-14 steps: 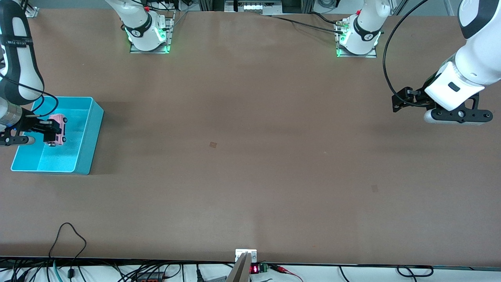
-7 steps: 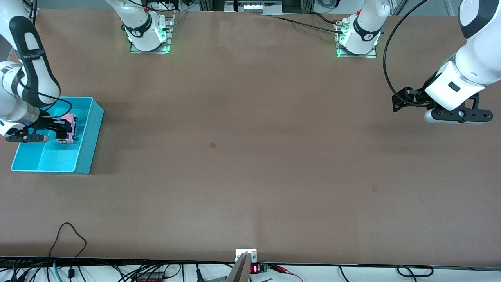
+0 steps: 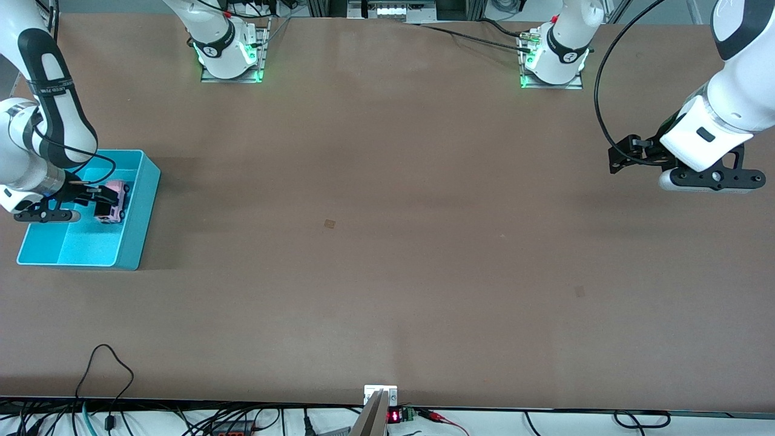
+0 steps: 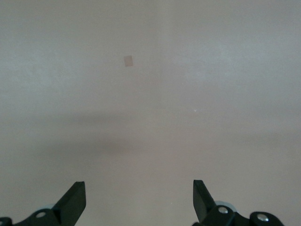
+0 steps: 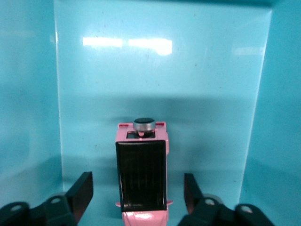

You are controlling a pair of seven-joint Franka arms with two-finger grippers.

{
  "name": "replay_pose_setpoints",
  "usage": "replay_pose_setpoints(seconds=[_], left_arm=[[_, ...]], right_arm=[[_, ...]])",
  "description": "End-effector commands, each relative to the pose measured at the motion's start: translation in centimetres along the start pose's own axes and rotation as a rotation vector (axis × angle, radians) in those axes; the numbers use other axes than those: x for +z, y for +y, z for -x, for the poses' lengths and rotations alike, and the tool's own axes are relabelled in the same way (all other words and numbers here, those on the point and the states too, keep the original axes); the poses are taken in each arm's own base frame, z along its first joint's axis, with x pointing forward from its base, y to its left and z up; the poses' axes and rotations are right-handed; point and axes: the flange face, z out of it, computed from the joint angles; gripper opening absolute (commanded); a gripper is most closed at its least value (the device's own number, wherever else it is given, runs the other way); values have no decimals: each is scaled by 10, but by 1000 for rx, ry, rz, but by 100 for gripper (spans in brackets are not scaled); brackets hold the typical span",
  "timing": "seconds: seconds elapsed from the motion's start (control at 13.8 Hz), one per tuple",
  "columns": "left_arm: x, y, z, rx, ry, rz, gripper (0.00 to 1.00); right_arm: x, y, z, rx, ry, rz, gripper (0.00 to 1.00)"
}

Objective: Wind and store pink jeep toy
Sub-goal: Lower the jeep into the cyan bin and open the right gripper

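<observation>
The pink jeep toy (image 3: pixel 114 203) sits inside the turquoise bin (image 3: pixel 140 212) at the right arm's end of the table, close to the bin wall that faces the middle of the table. The right gripper (image 3: pixel 103 203) is down in the bin around it, and its fingers (image 5: pixel 82 193) stand apart on either side of the toy with clear gaps, so nothing is gripped. In the right wrist view the jeep (image 5: pixel 142 176) shows its black ribbed rear roof (image 5: pixel 142 174) and a dark spare wheel with a silvery rim (image 5: pixel 144 124) at one end, the pink body resting on the bin floor (image 5: pixel 160 70), where overhead lights reflect as bright patches. The left gripper (image 3: pixel 629 158) hangs in the air over bare brown tabletop (image 3: pixel 387 242) at the left arm's end; that arm is waiting. Its jaws are spread wide and hold nothing, and in the left wrist view the two dark fingertips (image 4: pixel 75 200) frame only plain table with a small pale square mark (image 4: pixel 128 60) on it. Both arm bases glow green along the table edge farthest from the front camera.
</observation>
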Motion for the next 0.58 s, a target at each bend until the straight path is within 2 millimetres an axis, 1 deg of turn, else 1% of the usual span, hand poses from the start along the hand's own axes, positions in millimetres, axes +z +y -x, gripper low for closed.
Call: replay_pose_setpoints(seconds=[0.0, 0.07, 0.22, 0.29, 0.36, 0.51], left_arm=[[-6, 1, 3, -5, -1, -12, 100], [-7, 4, 3, -2, 0, -10, 100], [-7, 4, 3, -2, 0, -10, 100], [-7, 6, 3, 1, 2, -10, 100], [-7, 7, 3, 2, 2, -10, 100], [-7, 6, 3, 1, 3, -10, 100]], right_arm=[[-37, -13, -18, -31, 34, 7, 100], [-49, -14, -22, -47, 17, -1, 100], [-84, -36, -38, -104, 27, -6, 100], [-105, -50, -46, -130, 45, -4, 100], [-122, -60, -50, -149, 59, -2, 100], [-150, -80, -59, -177, 88, 5, 100]])
